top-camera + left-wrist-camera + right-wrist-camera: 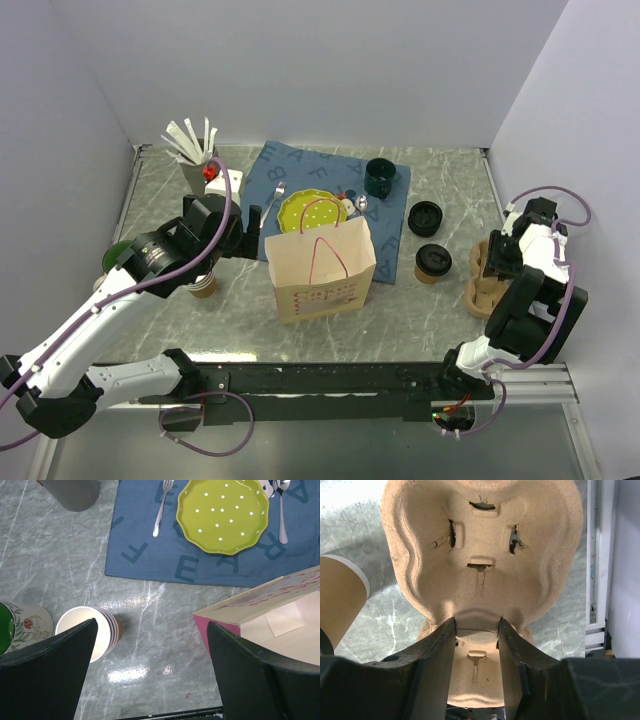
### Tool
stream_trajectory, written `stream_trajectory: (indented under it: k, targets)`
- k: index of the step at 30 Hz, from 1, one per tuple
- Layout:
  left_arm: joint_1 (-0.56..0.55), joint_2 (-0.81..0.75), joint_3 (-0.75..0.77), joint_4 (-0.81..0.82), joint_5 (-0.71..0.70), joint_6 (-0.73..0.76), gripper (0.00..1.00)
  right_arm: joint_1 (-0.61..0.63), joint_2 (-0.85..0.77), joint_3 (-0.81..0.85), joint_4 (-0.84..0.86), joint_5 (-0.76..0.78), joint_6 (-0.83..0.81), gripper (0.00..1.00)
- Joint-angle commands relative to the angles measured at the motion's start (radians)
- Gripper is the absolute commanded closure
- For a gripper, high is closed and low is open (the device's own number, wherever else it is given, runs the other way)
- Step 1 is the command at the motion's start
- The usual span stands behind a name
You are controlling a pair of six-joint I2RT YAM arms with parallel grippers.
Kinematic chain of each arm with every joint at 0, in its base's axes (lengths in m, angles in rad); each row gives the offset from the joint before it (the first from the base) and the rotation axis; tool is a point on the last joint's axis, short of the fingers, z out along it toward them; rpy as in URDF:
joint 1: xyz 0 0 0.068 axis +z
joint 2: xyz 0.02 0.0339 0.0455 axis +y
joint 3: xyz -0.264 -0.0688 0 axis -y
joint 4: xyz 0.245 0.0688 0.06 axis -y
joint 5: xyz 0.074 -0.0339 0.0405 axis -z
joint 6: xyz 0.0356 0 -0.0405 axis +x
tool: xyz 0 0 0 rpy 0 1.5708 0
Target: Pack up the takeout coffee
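Coffee (433,262) stands upright on the tabletop (400,315), just beside and at nine o'clock from my right pincer (477,630), the nearer one, clamped on the carrier (480,540); my left pincer (151,625) gapes apart.

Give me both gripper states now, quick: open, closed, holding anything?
Left gripper: open, holding nothing.
Right gripper: jaws closed on the centre ridge of the pulp cup carrier.
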Motion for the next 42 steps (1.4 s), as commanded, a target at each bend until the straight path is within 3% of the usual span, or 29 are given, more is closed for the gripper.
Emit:
stream_trajectory:
  k: [1, 9, 13, 16, 25, 35, 42]
  targets:
    - [0.002, -0.02, -0.002, 0.03, -0.022, 0.019, 0.03, 0.006, -0.047, 0.05, -0.013, -0.012, 0.011, 0.6]
    - [0.002, -0.029, -0.004, 0.032, -0.017, 0.024, 0.03, 0.006, -0.045, 0.046, -0.025, -0.021, 0.022, 0.6]
    - [0.002, -0.036, -0.007, 0.03, -0.014, 0.022, 0.03, 0.006, -0.05, 0.033, -0.022, -0.021, 0.025, 0.52]
    - [0.002, -0.04, -0.007, 0.029, -0.013, 0.022, 0.03, 0.006, -0.053, 0.027, -0.019, -0.027, 0.023, 0.59]
    - [0.002, -0.042, 0.002, 0.024, -0.014, 0.024, 0.03, 0.006, -0.064, 0.049, -0.035, -0.004, 0.039, 0.6]
    - [0.002, -0.033, 0.037, 0.02, 0.003, -0.008, 0.03, 0.052, -0.106, 0.188, -0.095, 0.068, 0.131, 0.61]
    - [0.002, -0.011, 0.097, -0.057, 0.038, -0.102, 0.03, 0.219, -0.076, 0.488, -0.189, 0.077, 0.195, 0.62]
